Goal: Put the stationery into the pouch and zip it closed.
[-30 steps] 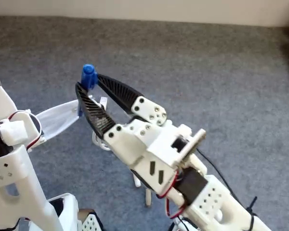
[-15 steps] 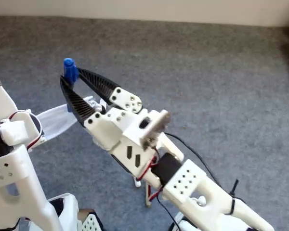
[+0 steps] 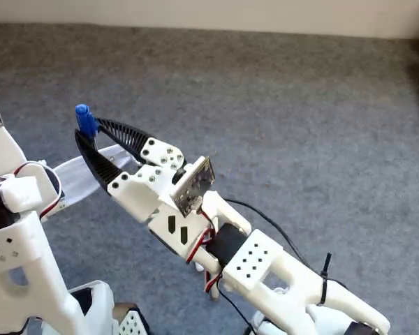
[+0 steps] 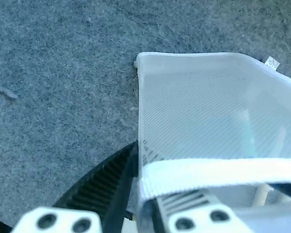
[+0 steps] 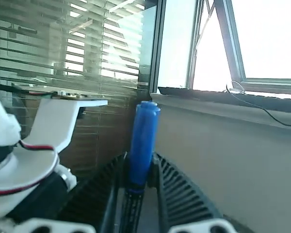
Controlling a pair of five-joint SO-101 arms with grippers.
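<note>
Much of the pouch is covered in the high view. The right arm crosses its far end and the left arm's white housing hides its near end, so only a pale, see-through strip shows between them. In the left wrist view its right part runs off the frame. Two faint stick shapes sit inside it, one bluish and one cream, both too blurred by the mesh to name.

There is one pouch, one blue pen, two arms and two tools.

The pouch is fine white mesh, flat, with a stitched corner and a woven white band across it. It is lifted off the grey, carpet-like bench. The left tool is clamped on its edge, one black ribbed finger on each face.

The right tool is closed on the blue pen, which stands upright between the tips of two curved, ribbed black fingers, above the pouch's far end. In the right wrist view the pen is a smooth round-topped cylinder; its lower end is lost between the fingers of the right tool. Behind it are a window and slatted blinds.
</note>
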